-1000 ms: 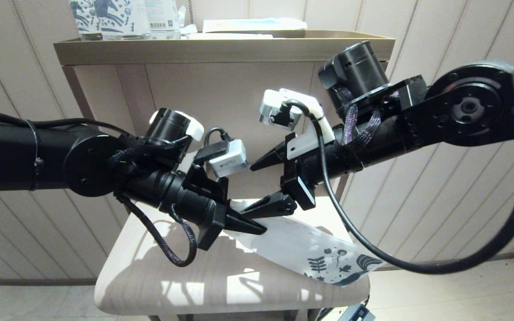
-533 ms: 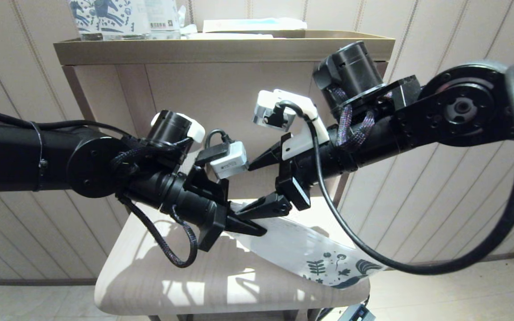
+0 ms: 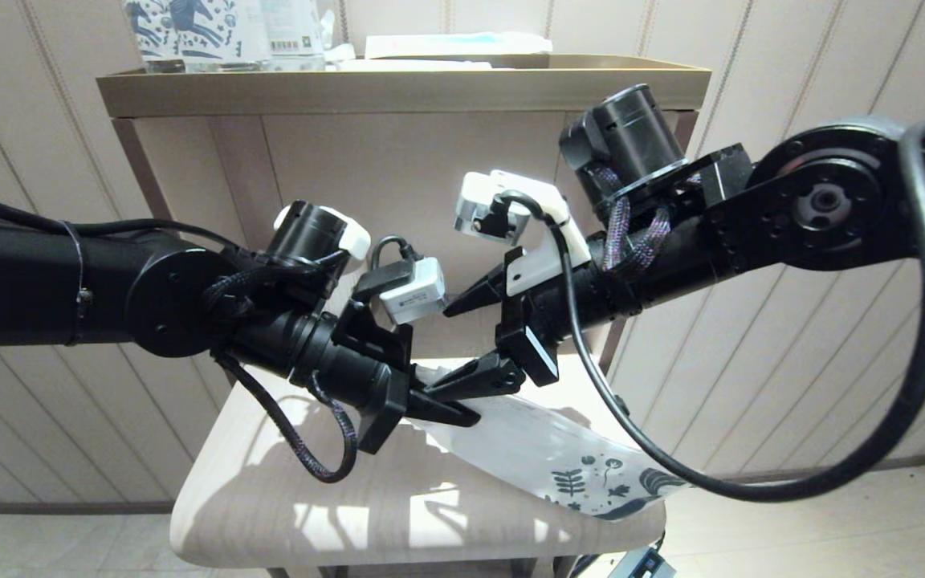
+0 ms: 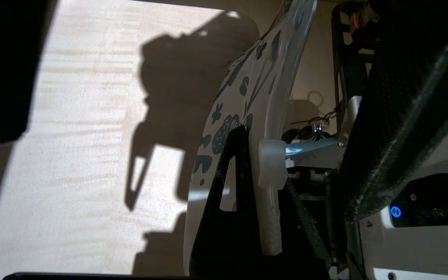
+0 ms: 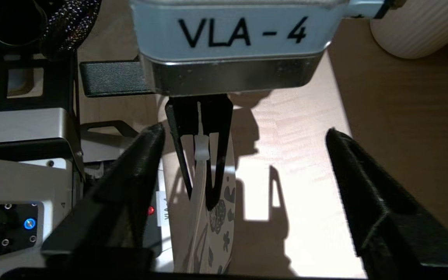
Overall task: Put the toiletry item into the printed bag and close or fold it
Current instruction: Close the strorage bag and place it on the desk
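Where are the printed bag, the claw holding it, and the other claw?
printed bag (image 3: 583,478): head view, leaf-printed end.
left gripper (image 3: 462,416): head view, shut fingertips on the bag.
right gripper (image 3: 440,351): head view, gap between its open fingertips.

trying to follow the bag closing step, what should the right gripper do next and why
Probably close the right gripper onto the printed bag's top edge, beside the left gripper. The left gripper is shut on that end, holding the bag up with its printed end sloping down over the wooden seat. The right gripper's fingers stand wide open astride the same edge, so a second grip there would let it fold or seal the bag.
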Available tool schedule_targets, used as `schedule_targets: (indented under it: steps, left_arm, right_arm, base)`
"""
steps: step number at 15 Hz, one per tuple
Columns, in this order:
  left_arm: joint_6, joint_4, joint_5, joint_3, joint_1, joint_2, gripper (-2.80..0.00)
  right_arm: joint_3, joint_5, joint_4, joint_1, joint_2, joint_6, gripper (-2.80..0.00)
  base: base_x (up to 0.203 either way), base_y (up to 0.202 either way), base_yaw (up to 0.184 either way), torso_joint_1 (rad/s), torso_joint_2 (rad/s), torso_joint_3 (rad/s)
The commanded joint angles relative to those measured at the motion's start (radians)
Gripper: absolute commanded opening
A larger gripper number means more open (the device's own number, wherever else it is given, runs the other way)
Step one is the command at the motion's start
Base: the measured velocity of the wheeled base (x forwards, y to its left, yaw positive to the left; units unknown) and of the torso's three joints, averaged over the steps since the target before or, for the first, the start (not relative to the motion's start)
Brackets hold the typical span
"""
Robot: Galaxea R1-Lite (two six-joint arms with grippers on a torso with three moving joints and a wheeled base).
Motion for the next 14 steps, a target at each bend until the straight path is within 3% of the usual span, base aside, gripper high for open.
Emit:
schedule_targets:
  steps: [1, 14]
  left_arm:
    - [0.004, 0.001, -0.004, 0.002, 0.0, 0.0, -2.8]
    - [0.001, 0.003, -0.006, -0.002, 0.005, 0.011, -2.8]
  right_arm:
    - [0.008, 0.005, 0.005, 0.0, -0.005, -0.006, -2.8]
    - [0.043, 0.029, 0.028, -0.003, -0.032, -0.013, -2.8]
  base:
    - [0.0, 0.0, 0.0, 0.0, 0.0, 0.0]
    - [0.0, 0.0, 0.0, 0.0, 0.0, 0.0]
